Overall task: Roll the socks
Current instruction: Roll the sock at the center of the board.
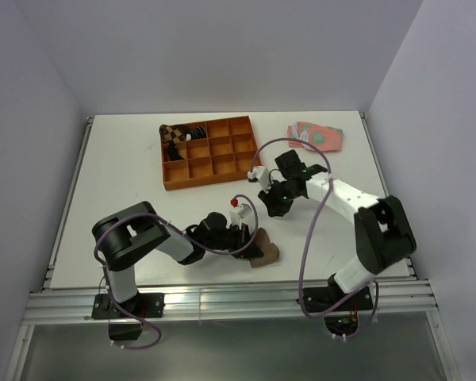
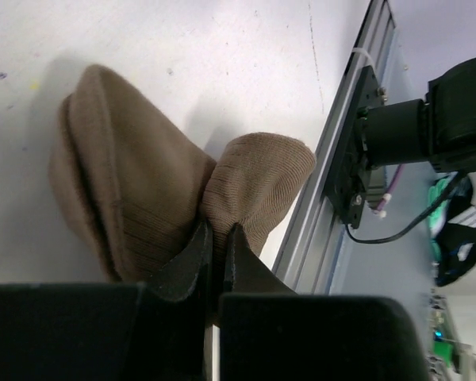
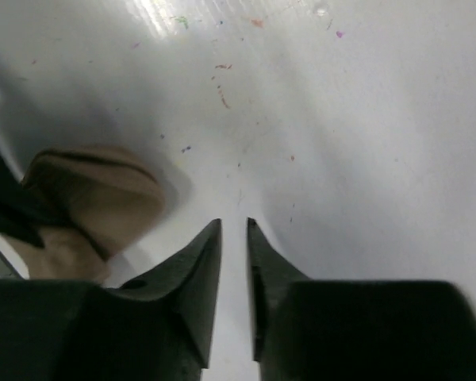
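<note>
The tan-brown sock [image 2: 135, 182] lies bunched and folded on the white table near its front edge, also seen from above as the tan-brown sock [image 1: 264, 252]. My left gripper [image 2: 219, 230] is shut on a fold of it, low over the table [image 1: 252, 241]. My right gripper [image 3: 234, 225] hovers over bare table with its jaws a narrow gap apart and nothing between them; the tan sock [image 3: 91, 202] lies to its left. From above, the right gripper [image 1: 270, 206] sits just beyond the sock. A black sock with white stripes [image 1: 194, 130] lies in the orange tray.
An orange compartment tray [image 1: 222, 163] stands at the back centre, with a brown checkered rolled sock [image 1: 171, 133] in its far left corner. Flat pink-and-green socks [image 1: 316, 136] lie at the back right. The table's metal front rail [image 2: 333, 159] runs close beside the tan sock.
</note>
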You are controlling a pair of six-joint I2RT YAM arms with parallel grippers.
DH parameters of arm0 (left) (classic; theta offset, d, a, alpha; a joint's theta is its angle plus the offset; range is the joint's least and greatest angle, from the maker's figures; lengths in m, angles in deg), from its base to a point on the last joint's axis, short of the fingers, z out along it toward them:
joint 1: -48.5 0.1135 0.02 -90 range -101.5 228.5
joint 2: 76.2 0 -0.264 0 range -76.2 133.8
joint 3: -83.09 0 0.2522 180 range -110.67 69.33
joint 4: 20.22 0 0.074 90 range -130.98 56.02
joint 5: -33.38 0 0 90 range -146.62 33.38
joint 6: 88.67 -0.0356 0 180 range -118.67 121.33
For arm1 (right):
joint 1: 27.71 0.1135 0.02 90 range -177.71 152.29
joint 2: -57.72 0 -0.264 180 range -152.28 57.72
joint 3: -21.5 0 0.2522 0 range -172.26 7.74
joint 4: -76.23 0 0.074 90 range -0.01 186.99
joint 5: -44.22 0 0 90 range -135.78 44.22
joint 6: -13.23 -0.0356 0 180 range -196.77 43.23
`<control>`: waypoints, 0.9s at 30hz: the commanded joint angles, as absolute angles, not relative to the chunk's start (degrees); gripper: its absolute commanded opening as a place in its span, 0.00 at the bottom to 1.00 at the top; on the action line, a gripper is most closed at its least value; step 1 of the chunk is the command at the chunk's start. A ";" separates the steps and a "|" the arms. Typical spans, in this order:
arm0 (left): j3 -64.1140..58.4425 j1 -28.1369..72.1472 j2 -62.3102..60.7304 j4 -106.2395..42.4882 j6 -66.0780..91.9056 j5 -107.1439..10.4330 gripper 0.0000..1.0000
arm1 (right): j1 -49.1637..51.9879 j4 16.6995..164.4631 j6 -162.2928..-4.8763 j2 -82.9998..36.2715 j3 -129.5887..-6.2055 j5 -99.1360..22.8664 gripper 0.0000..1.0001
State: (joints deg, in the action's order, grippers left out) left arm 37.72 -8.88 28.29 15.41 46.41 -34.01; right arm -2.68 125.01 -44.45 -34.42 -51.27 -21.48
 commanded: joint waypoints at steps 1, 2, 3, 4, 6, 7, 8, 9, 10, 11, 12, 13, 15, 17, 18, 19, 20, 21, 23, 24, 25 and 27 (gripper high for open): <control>42.08 -6.00 32.52 11.45 48.18 -31.32 0.00 | -4.07 122.95 -41.09 -25.11 -48.52 -18.80 0.31; 42.52 -5.47 32.79 11.55 48.53 -30.78 0.00 | -4.25 122.60 -39.96 -23.34 -46.25 -18.53 0.33; 42.61 -4.85 33.31 11.63 48.71 -30.25 0.00 | -4.25 122.25 -38.90 -21.67 -45.18 -18.01 0.35; 42.61 -4.15 33.66 11.81 48.88 -29.47 0.00 | -4.25 122.24 -37.93 -18.34 -44.04 -17.05 0.38; 41.91 -3.36 34.63 11.02 49.23 -27.88 0.00 | -4.16 122.94 -35.04 -15.42 -41.14 -14.32 0.42; 41.56 -3.09 34.81 10.24 49.23 -27.18 0.00 | -4.07 123.64 -33.46 -13.23 -40.35 -13.01 0.44; 40.86 -2.91 35.07 9.62 49.41 -26.04 0.00 | -3.99 124.26 -30.74 -12.17 -38.69 -10.90 0.46; 40.42 -2.39 35.60 8.92 49.24 -25.33 0.00 | -3.90 124.96 -29.58 -11.03 -37.63 -10.27 0.50; 40.07 -2.21 35.77 8.48 49.32 -24.72 0.00 | -3.46 124.97 -28.62 -9.19 -36.66 -9.83 0.52; 39.80 -1.95 35.86 7.78 49.41 -24.36 0.00 | -3.11 124.79 -27.56 -8.30 -34.91 -9.57 0.53; 39.72 -1.42 36.04 7.33 49.58 -23.58 0.00 | -2.67 124.09 -27.20 -7.33 -34.11 -9.48 0.56; 39.63 -0.98 36.21 7.07 49.59 -22.96 0.00 | -1.71 123.83 -26.76 -5.84 -33.32 -9.48 0.57; 39.36 -0.19 36.74 6.01 49.85 -21.47 0.00 | -0.47 122.95 -26.15 -4.17 -31.29 -9.56 0.60; 38.84 0.95 37.18 4.44 49.68 -20.59 0.00 | 2.15 121.38 -26.58 -1.62 -29.19 -10.79 0.62; 38.66 1.39 37.27 3.65 49.33 -20.49 0.00 | 3.30 120.49 -26.93 -0.57 -28.31 -11.58 0.63; 38.31 1.57 37.36 3.03 49.15 -20.23 0.00 | 4.62 119.35 -27.37 1.79 -27.25 -13.07 0.63; 38.13 1.75 37.36 2.67 49.15 -20.14 0.00 | 7.24 116.99 -28.68 3.21 -25.07 -13.95 0.64; 38.13 2.01 37.45 2.24 49.06 -20.14 0.00 | 8.66 115.84 -29.30 4.62 -24.00 -14.92 0.67; 37.87 2.27 37.62 2.06 49.23 -19.62 0.00 | 11.91 114.08 -30.97 7.96 -21.55 -18.43 0.68; 37.87 2.54 37.71 1.71 49.41 -19.53 0.00 | 15.06 113.02 -31.33 8.93 -21.01 -19.22 0.69; 37.43 2.62 37.80 1.27 49.24 -19.44 0.00 | 16.31 112.49 -31.50 9.02 -20.31 -20.62 0.70; 37.08 2.71 38.15 1.00 49.15 -19.09 0.00 | 18.42 112.40 -31.07 7.46 -20.39 -21.43 0.70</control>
State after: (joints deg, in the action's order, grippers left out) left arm 35.31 2.03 34.35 13.70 53.39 -15.76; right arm 15.70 117.12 -30.07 8.27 -20.73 -17.48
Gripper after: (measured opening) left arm 0.056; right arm 0.700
